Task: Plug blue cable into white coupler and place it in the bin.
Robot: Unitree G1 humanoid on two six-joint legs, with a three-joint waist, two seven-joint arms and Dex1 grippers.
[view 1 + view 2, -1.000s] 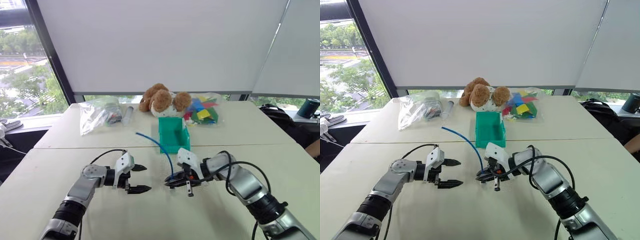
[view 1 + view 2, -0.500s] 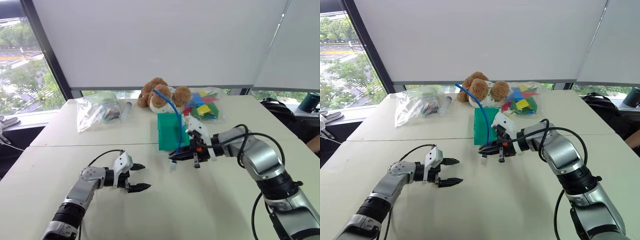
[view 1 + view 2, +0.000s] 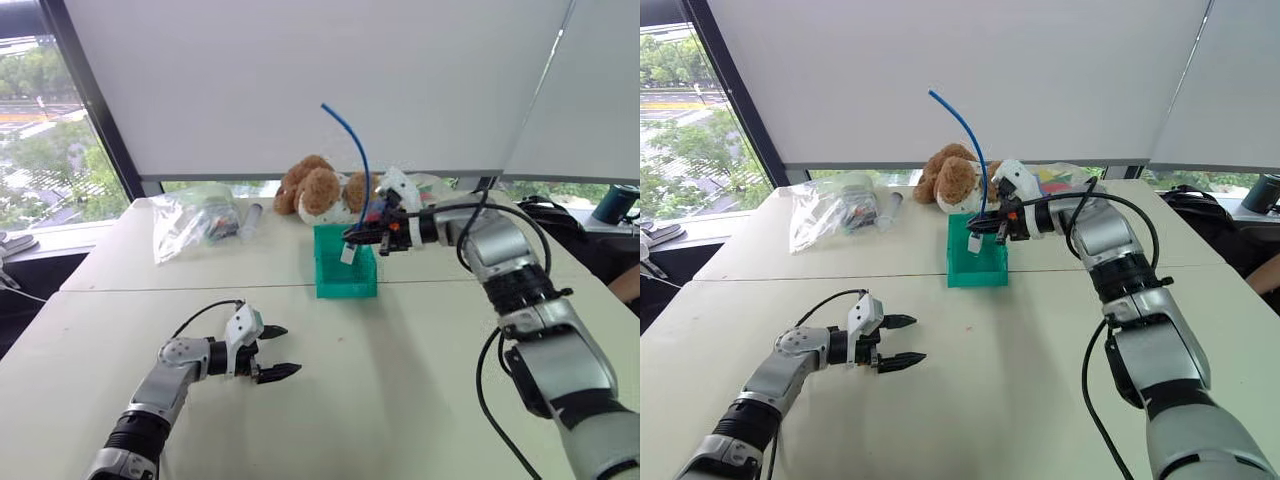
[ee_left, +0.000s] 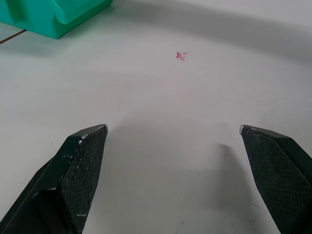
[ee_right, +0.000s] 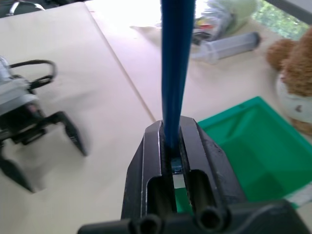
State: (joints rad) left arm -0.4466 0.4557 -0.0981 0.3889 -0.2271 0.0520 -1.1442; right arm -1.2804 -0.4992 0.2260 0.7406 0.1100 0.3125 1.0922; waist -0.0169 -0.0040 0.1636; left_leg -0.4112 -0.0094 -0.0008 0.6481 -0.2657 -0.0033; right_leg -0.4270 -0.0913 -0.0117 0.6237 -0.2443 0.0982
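- Left gripper [image 3: 274, 352]: nearest item, low over the bare desk [image 3: 400, 400], fingers spread wide apart, nothing between them. It sits well short of the bin and takes no part in the hold.
- Right gripper [image 3: 352, 237]: raised above the desk, reaching toward the far side, fingers clamped together on the blue cable [image 3: 357, 160] near its lower end.
- White coupler [image 3: 347, 255]: a small white piece hangs just below the right fingers, at the cable's lower end. Whether the plug is fully seated cannot be told.
- Cable long axis: close to upright. From the clamp it rises and curves over to the robot's left, the free tip high against the blind.
- Bin [image 3: 345, 285]: teal, on the desk directly under the right gripper, open side up. The coupler hangs just above its interior, not yet inside.
- Governing relation: the bin lies straight below the held end, so the coming move is judged to be a descent, then release. The left gripper is the nearer one; the tall cable may tip over the rim.
- Beyond the bin: teddy [image 3: 320, 195] and clear bags [image 3: 195, 225].
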